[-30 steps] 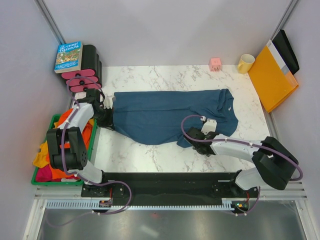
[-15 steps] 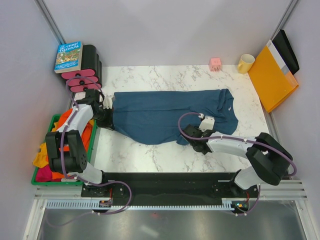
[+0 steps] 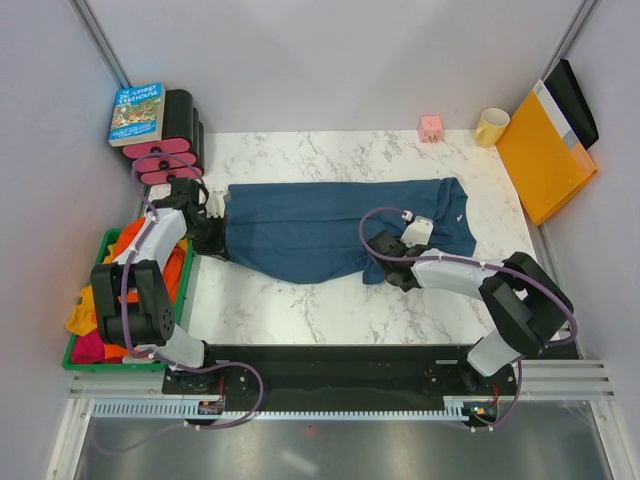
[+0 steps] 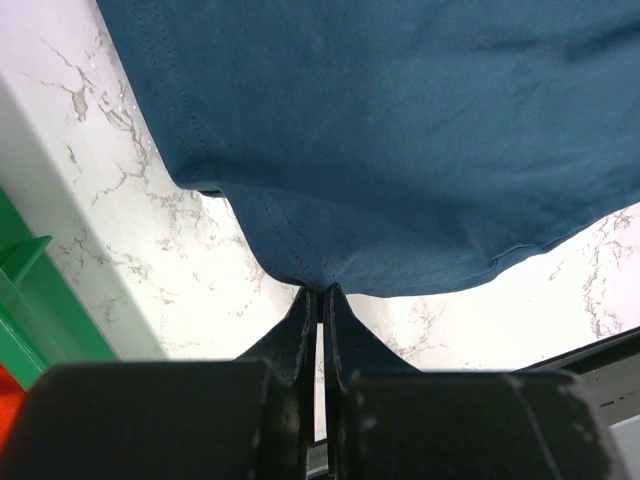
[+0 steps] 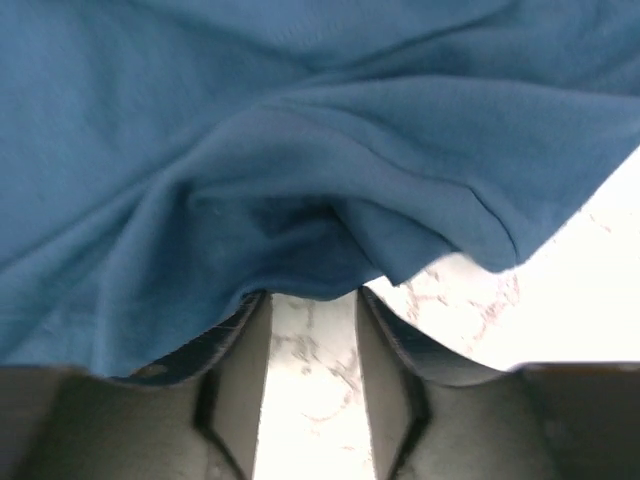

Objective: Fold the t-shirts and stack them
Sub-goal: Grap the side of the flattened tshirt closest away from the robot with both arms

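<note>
A large dark teal-blue t-shirt (image 3: 320, 225) lies spread across the marble table. My left gripper (image 3: 218, 238) is at the shirt's left end. In the left wrist view it (image 4: 320, 290) is shut on the shirt's hem (image 4: 400, 130). My right gripper (image 3: 383, 260) is at the shirt's near edge, right of centre. In the right wrist view it (image 5: 312, 295) is open, with bare marble between the fingers and folds of the shirt (image 5: 250, 130) draped over the fingertips. Orange (image 3: 130, 240), yellow (image 3: 85, 310) and pink-red (image 3: 90, 345) t-shirts lie heaped at the left.
The heaped shirts fill a green bin (image 3: 188, 285) off the table's left edge. A blue book (image 3: 137, 112) sits on a black and pink stack (image 3: 165, 150) at the back left. A pink cube (image 3: 431, 127), a yellow mug (image 3: 491, 126) and an orange-yellow folder (image 3: 545, 150) are at the back right.
My right gripper has moved farther in, up to the shirt's near edge, and that edge has bunched back slightly. The left gripper has not moved.
</note>
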{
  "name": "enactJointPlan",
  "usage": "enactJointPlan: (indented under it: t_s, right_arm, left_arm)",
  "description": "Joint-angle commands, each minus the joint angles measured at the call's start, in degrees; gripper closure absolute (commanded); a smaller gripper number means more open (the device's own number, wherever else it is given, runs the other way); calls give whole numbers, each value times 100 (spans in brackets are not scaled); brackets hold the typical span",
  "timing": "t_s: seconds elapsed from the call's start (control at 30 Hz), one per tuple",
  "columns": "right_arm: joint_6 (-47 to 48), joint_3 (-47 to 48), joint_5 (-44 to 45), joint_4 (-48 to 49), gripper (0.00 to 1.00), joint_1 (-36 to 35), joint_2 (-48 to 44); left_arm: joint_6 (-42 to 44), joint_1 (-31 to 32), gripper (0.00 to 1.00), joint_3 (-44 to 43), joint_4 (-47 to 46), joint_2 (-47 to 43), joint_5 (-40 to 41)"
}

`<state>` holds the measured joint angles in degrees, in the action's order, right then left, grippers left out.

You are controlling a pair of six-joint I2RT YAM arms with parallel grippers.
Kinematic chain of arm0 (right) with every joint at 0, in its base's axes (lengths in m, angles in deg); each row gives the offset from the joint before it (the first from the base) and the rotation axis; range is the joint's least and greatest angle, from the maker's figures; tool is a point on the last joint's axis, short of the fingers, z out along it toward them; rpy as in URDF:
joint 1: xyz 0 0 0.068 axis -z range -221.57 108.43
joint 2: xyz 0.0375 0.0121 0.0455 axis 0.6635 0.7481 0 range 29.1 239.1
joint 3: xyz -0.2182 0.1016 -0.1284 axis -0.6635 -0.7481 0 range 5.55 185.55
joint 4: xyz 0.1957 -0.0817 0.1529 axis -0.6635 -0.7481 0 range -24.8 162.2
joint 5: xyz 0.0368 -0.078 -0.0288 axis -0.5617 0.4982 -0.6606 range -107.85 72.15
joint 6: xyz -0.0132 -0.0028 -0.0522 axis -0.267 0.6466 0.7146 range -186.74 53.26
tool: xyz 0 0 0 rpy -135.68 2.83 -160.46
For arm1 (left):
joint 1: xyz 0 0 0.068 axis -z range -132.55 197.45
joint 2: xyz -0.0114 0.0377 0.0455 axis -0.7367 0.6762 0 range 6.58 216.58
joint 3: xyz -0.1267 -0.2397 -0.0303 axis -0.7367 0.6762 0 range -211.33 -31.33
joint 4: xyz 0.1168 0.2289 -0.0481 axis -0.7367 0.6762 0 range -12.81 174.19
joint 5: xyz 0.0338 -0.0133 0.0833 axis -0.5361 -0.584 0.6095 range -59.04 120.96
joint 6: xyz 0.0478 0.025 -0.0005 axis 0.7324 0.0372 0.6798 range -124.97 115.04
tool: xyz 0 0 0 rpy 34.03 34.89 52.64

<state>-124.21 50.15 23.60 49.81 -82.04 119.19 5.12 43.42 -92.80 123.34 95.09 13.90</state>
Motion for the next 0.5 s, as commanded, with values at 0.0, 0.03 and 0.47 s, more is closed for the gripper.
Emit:
enactJointPlan:
  t_s: [0.0,0.03,0.47]
  right_arm:
    - [280,339,109,446,58,153,193]
    - [307,382,74,455,60,223,263]
    - [438,357,-50,745,100,329,371]
  left_arm:
    - [90,16,98,4,-89,-80,-87]
    - [90,17,98,4,-97,-79,-96]
    - [116,17,98,65,-89,-79,-87]
